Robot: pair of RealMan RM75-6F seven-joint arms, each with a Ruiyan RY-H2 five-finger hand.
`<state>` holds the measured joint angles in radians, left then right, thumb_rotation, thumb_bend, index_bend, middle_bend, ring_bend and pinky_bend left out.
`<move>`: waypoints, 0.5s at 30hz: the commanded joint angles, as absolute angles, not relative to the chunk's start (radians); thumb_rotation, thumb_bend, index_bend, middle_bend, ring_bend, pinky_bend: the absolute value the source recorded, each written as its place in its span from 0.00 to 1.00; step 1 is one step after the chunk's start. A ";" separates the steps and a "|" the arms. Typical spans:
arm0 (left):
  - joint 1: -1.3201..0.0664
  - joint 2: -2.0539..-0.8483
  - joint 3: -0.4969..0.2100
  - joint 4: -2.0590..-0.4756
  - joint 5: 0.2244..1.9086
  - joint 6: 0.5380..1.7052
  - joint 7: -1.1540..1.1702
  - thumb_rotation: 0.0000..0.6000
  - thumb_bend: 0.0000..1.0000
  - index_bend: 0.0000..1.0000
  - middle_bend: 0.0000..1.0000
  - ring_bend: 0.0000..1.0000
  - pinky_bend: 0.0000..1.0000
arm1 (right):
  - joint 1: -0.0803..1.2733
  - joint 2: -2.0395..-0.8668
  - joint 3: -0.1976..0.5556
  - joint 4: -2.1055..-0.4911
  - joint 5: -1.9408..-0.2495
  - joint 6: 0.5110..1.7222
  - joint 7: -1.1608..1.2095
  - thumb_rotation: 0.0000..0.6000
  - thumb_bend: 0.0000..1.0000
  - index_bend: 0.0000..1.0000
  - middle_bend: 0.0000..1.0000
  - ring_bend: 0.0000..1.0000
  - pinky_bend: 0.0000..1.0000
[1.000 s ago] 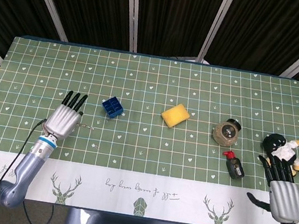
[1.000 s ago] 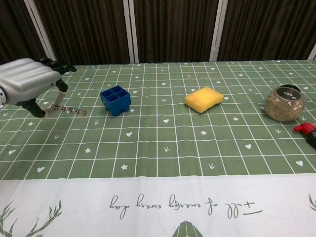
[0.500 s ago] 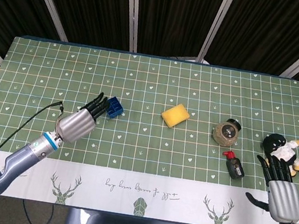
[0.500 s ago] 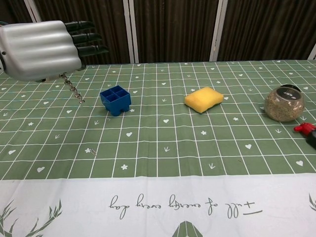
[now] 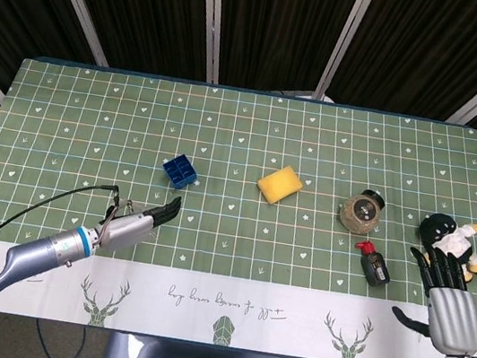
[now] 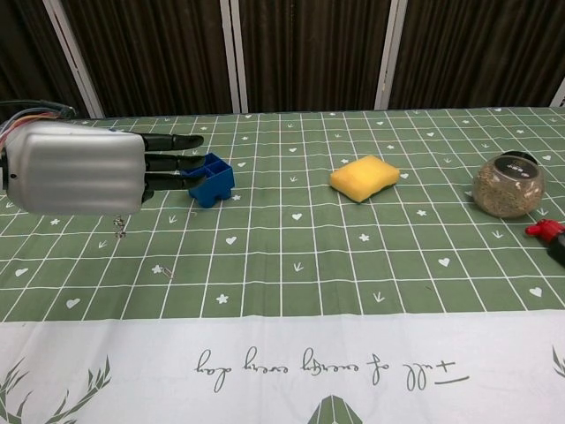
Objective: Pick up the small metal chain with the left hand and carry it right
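My left hand (image 5: pixel 136 225) hovers above the table's front left, palm facing away from me and seen edge-on from above, its dark fingers (image 5: pixel 168 208) pointing right towards the blue tray. In the chest view the left hand (image 6: pixel 79 168) fills the left side. A short end of the small metal chain (image 6: pixel 120 227) dangles below it; the rest is hidden behind the hand, where the hand pinches it. My right hand (image 5: pixel 449 299) rests at the front right edge with fingers spread and nothing in it.
A blue compartment tray (image 5: pixel 180 171) sits just beyond the left fingertips. Further right are a yellow sponge (image 5: pixel 280 185), a round jar (image 5: pixel 361 211), a red-capped black object (image 5: pixel 374 263) and a penguin plush (image 5: pixel 449 240). A tiny metal bit (image 6: pixel 162 270) lies on the cloth.
The left hand lifted the chain off the table and swung right and towards the front edge, turning its palm away from me. The chain now hangs under it. The right hand stayed put.
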<state>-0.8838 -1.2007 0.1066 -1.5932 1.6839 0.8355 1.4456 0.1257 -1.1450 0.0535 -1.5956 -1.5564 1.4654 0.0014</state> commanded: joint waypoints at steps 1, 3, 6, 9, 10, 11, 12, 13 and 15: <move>-0.867 -1.212 0.107 -1.569 1.685 0.842 1.434 1.00 0.50 0.67 0.03 0.00 0.00 | 0.126 -1.145 0.054 -1.597 -1.556 1.465 0.000 1.00 0.07 0.10 0.00 0.00 0.00; -0.861 -1.217 0.104 -1.558 1.687 0.846 1.430 1.00 0.50 0.67 0.03 0.00 0.00 | 0.127 -1.146 0.054 -1.596 -1.557 1.465 -0.002 1.00 0.07 0.10 0.00 0.00 0.00; -0.854 -1.228 0.096 -1.545 1.684 0.852 1.417 1.00 0.50 0.68 0.03 0.00 0.00 | 0.128 -1.147 0.053 -1.597 -1.560 1.465 -0.006 1.00 0.07 0.10 0.00 0.00 0.00; -0.849 -1.249 0.088 -1.529 1.684 0.854 1.405 1.00 0.50 0.67 0.03 0.00 0.00 | 0.129 -1.149 0.052 -1.598 -1.562 1.463 -0.011 1.00 0.07 0.10 0.00 0.00 0.00; -0.848 -1.259 0.086 -1.520 1.686 0.855 1.402 1.00 0.50 0.67 0.03 0.00 0.00 | 0.130 -1.150 0.052 -1.597 -1.562 1.463 -0.012 1.00 0.07 0.10 0.00 0.00 0.00; -0.847 -1.266 0.084 -1.515 1.687 0.855 1.400 1.00 0.50 0.68 0.03 0.00 0.00 | 0.130 -1.150 0.052 -1.597 -1.561 1.462 -0.012 1.00 0.07 0.10 0.00 0.00 0.00; -0.846 -1.277 0.082 -1.507 1.689 0.855 1.397 1.00 0.50 0.68 0.03 0.00 0.00 | 0.130 -1.150 0.052 -1.596 -1.560 1.461 -0.011 1.00 0.07 0.10 0.00 0.00 0.00; -0.846 -1.295 0.080 -1.498 1.687 0.848 1.393 1.00 0.50 0.68 0.03 0.00 0.00 | 0.128 -1.149 0.052 -1.595 -1.557 1.461 -0.008 1.00 0.07 0.10 0.00 0.00 0.00; -0.844 -1.316 0.078 -1.483 1.688 0.843 1.394 1.00 0.50 0.67 0.03 0.00 0.00 | 0.127 -1.147 0.053 -1.594 -1.557 1.464 -0.003 1.00 0.07 0.10 0.00 0.00 0.00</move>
<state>-0.8464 -1.2991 0.0816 -1.4970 1.6871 0.8486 1.3968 0.1275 -1.1474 0.0524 -1.5940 -1.5567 1.4635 -0.0035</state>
